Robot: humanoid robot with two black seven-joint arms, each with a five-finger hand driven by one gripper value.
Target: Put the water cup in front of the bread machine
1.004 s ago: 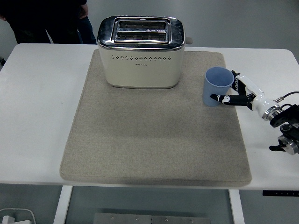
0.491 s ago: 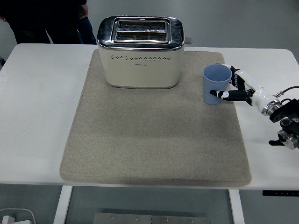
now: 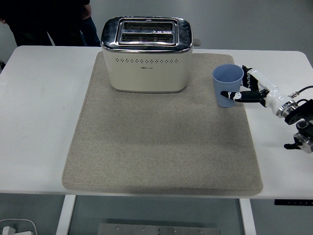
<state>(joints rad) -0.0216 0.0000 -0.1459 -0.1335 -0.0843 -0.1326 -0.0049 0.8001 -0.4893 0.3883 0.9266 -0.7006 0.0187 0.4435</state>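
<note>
My right hand (image 3: pixel 247 91) gripping light-blue plastic water cup (image 3: pixel 228 85) from its right side, keeping it upright. Cup held just above right edge of beige felt mat (image 3: pixel 161 147), right of cream toaster-style bread machine (image 3: pixel 146 55), not in front.

- One head view only, high at the table's (image 3: pixel 39 122) near edge, 6 o'clock.
- It faces 12 o'clock, tilted down, taking in the whole mat (image 3: pixel 161 147).
</note>
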